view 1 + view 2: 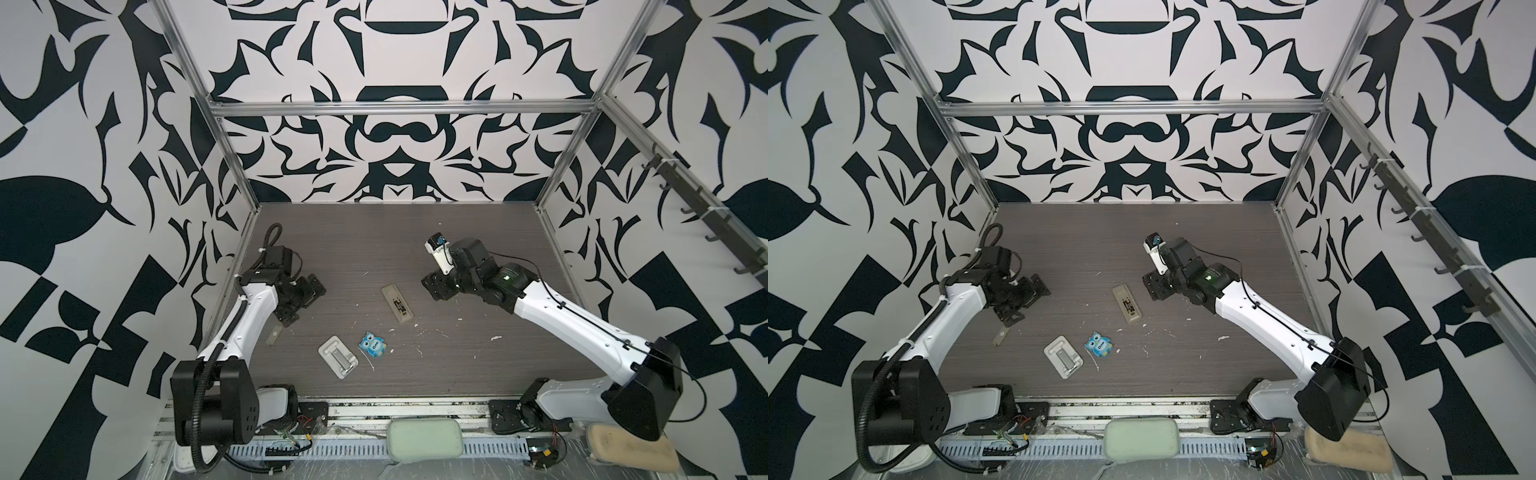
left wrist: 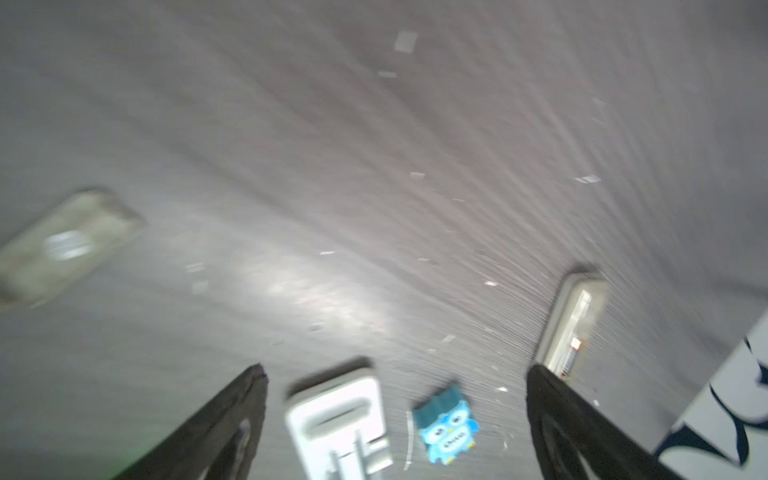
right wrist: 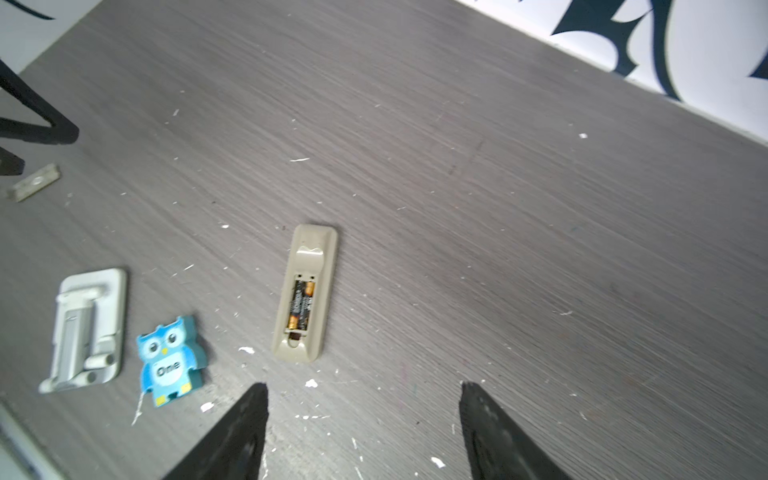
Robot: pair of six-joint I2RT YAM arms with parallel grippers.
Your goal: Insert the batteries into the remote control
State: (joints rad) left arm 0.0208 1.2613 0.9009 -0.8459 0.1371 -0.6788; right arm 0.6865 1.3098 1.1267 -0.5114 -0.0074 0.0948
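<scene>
The remote control lies back up in the middle of the table, its battery bay uncovered. In the right wrist view the remote control holds the two batteries side by side in the bay, dark with orange ends. My left gripper hovers open to the remote's left, with nothing between its fingers. My right gripper is open just right of the remote, and it too holds nothing. The left wrist view is blurred and shows only one end of the remote.
A small beige cover piece lies near the left gripper. A white tray with a metal piece and a blue owl-shaped item sit toward the front. White crumbs dot the table.
</scene>
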